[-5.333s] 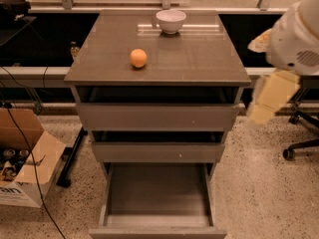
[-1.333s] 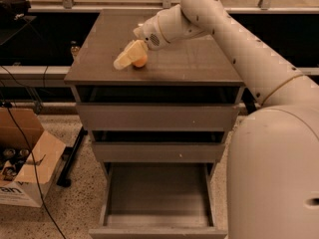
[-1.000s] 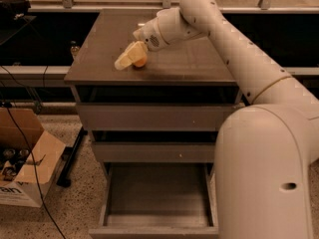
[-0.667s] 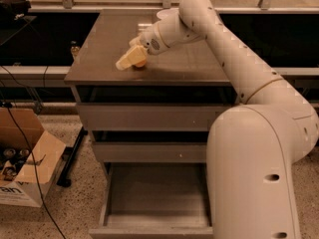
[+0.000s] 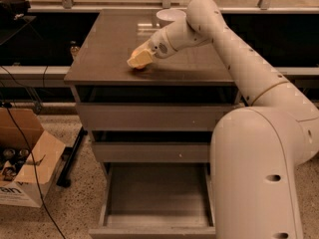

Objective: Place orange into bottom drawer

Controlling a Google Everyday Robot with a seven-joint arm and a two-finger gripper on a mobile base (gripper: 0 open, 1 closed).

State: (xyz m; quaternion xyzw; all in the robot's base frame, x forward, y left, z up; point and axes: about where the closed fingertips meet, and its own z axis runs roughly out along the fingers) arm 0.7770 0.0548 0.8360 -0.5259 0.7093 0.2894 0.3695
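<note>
The orange [image 5: 140, 67] lies on the cabinet top [image 5: 109, 49], left of the middle; only a thin sliver of it shows under my gripper. My gripper [image 5: 140, 59] sits directly over the orange, low on the cabinet top, with the white arm reaching in from the right. The bottom drawer [image 5: 157, 195] is pulled open below, and its plain grey inside holds nothing. The two upper drawers are pushed in.
A white bowl [image 5: 168, 16] stands at the back of the cabinet top, partly behind my arm. My own arm and body [image 5: 259, 173] fill the right side, next to the open drawer. A cardboard box [image 5: 22, 168] and cables lie on the floor at left.
The gripper has settled lower over the orange and now covers most of it. The arm has swung a little closer to the camera. The orange stays in its place.
</note>
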